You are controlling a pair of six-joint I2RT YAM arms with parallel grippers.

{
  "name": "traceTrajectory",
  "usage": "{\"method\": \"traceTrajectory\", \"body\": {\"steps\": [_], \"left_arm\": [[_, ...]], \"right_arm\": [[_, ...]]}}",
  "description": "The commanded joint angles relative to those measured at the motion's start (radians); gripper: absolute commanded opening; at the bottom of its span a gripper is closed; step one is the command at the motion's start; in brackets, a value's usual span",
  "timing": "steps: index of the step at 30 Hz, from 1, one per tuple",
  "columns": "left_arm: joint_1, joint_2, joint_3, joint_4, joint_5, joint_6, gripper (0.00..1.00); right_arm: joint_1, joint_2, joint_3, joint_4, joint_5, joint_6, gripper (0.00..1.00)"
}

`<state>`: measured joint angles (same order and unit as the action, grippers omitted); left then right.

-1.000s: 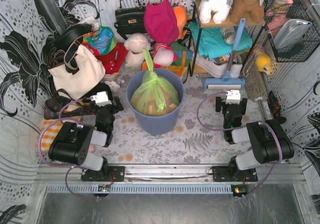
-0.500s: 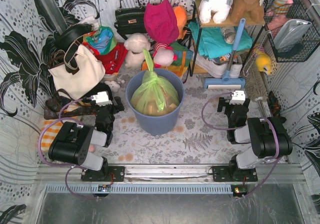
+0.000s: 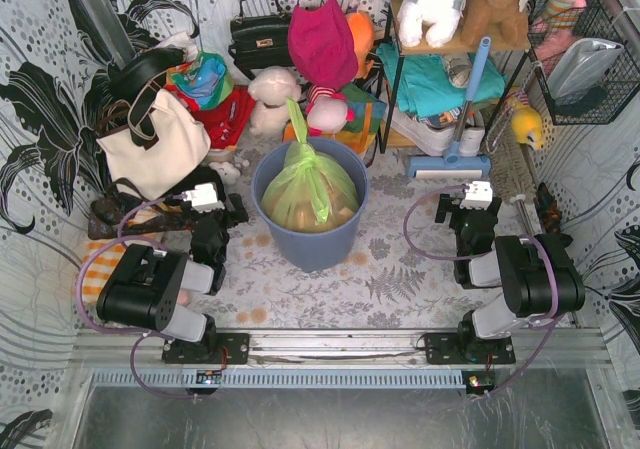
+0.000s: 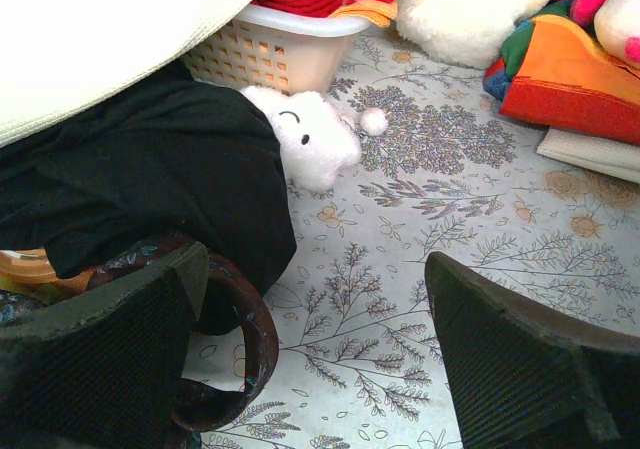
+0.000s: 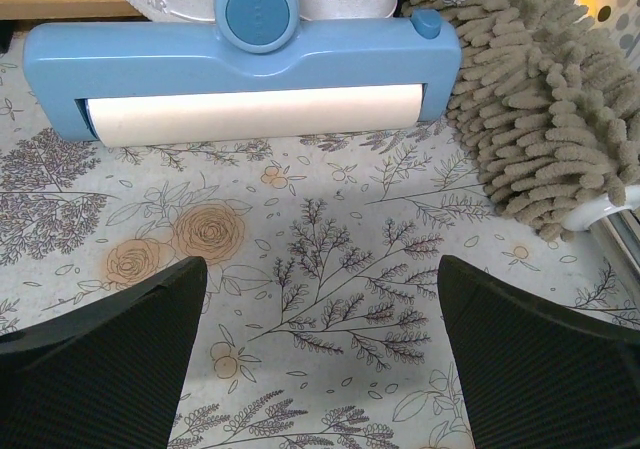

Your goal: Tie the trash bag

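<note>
Top external showed the bag (image 3: 308, 191) upright in the bin (image 3: 310, 247), long axis vertical, its gathered neck pointing up. The left gripper (image 4: 310, 369) and right gripper (image 5: 320, 369) stood wide, holding nothing.

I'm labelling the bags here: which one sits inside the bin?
The light-green trash bag, standing in the blue-grey bin. The cream tote and black handbag sit outside it, further back.

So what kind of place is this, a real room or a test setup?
Probably a mock household corner built for robot trials: two arms are bolted to a metal rail, facing a bin holding the trash bag, with plush toys and a tote bag crowded behind.
</note>
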<state>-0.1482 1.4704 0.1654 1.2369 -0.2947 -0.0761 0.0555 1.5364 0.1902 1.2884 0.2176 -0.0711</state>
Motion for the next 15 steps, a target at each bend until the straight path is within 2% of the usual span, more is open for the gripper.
{"method": "traceTrajectory", "body": {"steps": [1, 15], "left_arm": [[0.008, -0.002, 0.004, 0.058, 0.005, 0.012, 0.98], [0.009, -0.003, 0.004, 0.055, 0.005, 0.012, 0.98]], "right_arm": [[-0.003, 0.007, -0.007, 0.051, 0.012, 0.016, 0.97], [-0.003, 0.007, -0.007, 0.051, 0.012, 0.017, 0.97]]}}
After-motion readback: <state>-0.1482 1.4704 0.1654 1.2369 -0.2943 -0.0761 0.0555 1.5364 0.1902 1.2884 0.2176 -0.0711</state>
